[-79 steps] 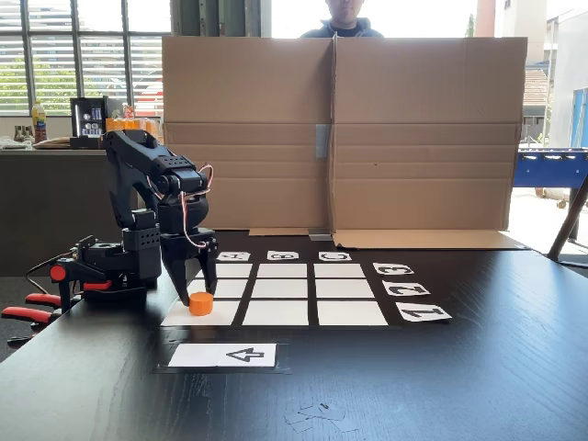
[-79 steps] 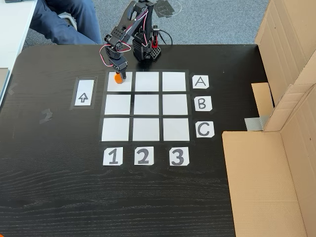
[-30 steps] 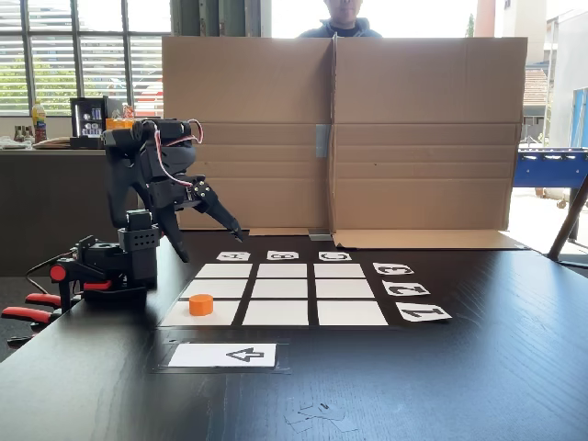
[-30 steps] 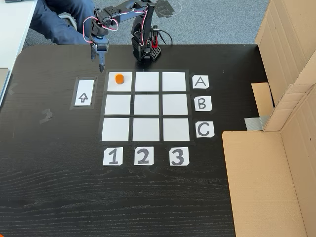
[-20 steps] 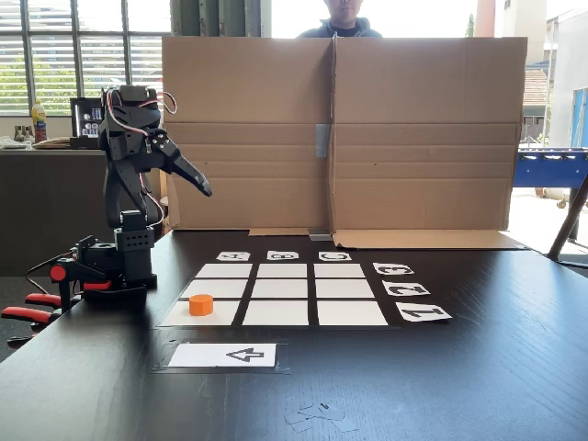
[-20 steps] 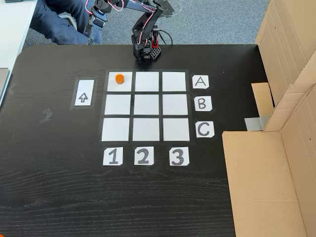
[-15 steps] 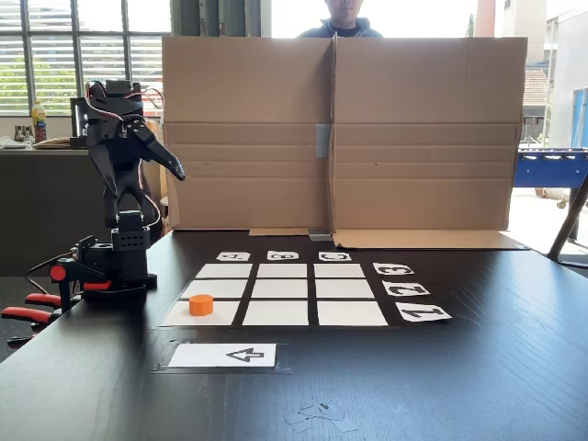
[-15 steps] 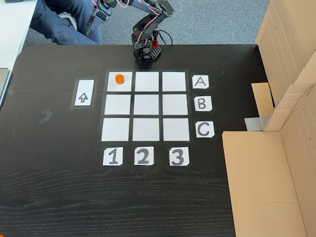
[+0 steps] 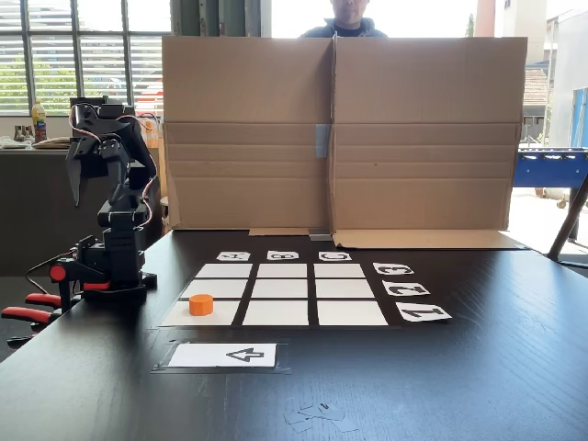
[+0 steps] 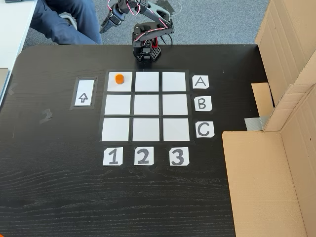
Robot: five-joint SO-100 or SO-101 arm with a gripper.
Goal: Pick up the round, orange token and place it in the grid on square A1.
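The token (image 9: 201,304) (image 10: 119,78) is a short, smooth orange cylinder standing upright, flat top up, on square A1 (image 10: 120,82), the matte white corner cell of the grid (image 10: 146,105). At eleven o'clock, well apart, the gripper (image 9: 77,177) hangs raised; whether its fingers are spread, I cannot tell.

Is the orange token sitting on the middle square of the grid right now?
No, in a fixed view from above the token sits on the grid's corner cell, in row A above column label 1.
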